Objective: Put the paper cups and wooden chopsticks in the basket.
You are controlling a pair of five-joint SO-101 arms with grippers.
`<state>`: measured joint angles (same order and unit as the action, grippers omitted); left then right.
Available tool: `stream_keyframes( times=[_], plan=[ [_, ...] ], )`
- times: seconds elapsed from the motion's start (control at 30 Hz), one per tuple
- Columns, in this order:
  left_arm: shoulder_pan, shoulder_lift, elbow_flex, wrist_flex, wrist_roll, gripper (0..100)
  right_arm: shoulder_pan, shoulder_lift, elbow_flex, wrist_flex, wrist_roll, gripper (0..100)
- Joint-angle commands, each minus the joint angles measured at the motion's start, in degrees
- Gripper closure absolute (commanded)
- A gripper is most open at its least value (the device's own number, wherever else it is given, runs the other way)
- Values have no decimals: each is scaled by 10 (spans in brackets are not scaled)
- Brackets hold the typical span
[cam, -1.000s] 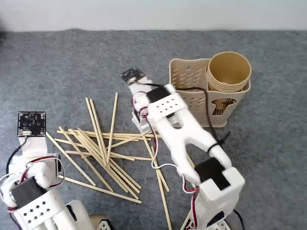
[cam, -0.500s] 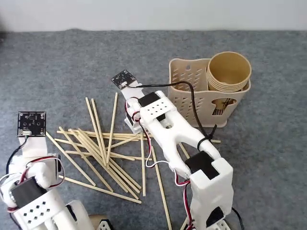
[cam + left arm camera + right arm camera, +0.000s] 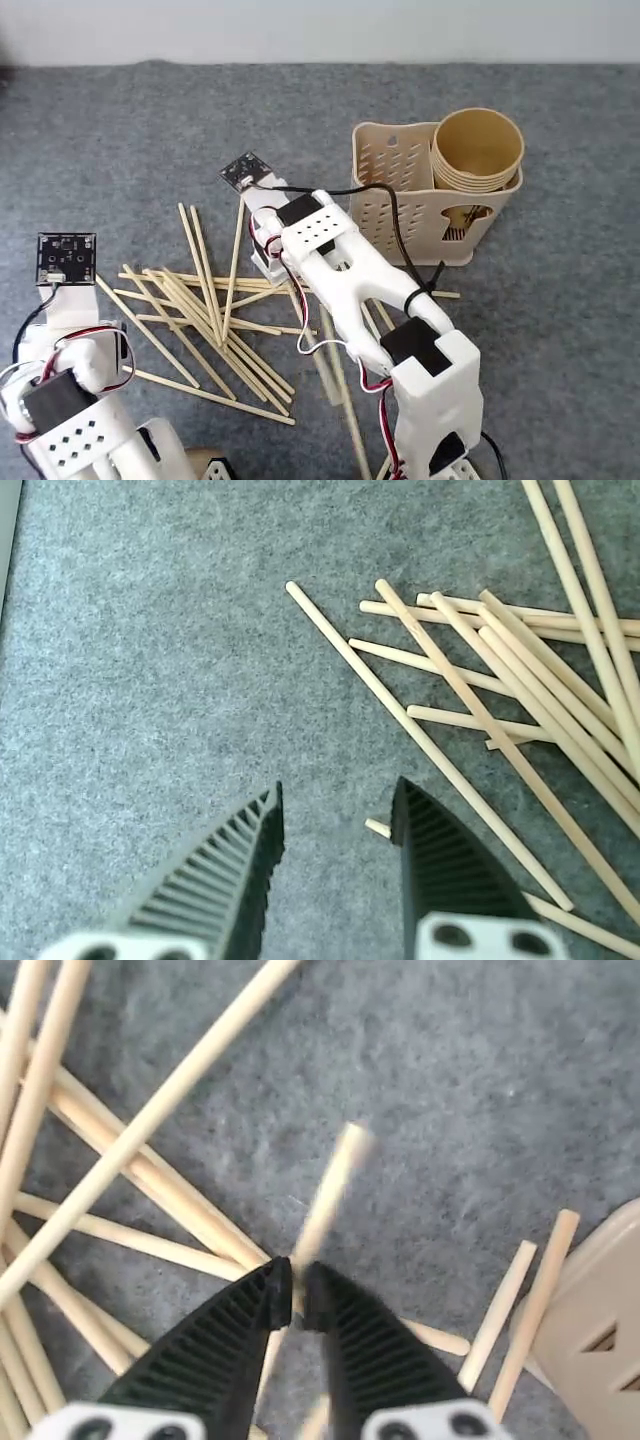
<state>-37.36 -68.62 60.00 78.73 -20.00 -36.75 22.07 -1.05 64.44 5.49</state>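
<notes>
You're getting no readable text, number, brand or label anywhere here. The black circuit board (image 3: 66,258) on one wrist is showing only pale specks, too small to read. Same for the second board (image 3: 245,171) on the other wrist. The basket (image 3: 395,160) is carrying a cut-out shape on its front wall, which is no lettering.

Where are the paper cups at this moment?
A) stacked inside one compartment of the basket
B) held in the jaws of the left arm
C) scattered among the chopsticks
A: the paper cups stand stacked inside the basket, in the compartment farther from the loose chopsticks.
</notes>
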Motion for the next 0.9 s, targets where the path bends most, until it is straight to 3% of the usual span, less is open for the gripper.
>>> stream_keyframes(
  times=[0.0,0.33,0.53,0.73,0.87],
  plan=[
    [1,-7,-5,-11,-4,831,0,-14,-45,28,-1,990],
    [1,-7,-6,-11,-4,831,0,-110,-129,166,18,989],
    [1,-7,-5,-11,-4,831,-20,-79,-101,163,21,980],
    [1,-7,-5,-11,-4,831,-50,-7,-98,164,23,864],
    [0,-7,-5,-11,-4,831,-51,26,-101,147,56,846]
  ],
)
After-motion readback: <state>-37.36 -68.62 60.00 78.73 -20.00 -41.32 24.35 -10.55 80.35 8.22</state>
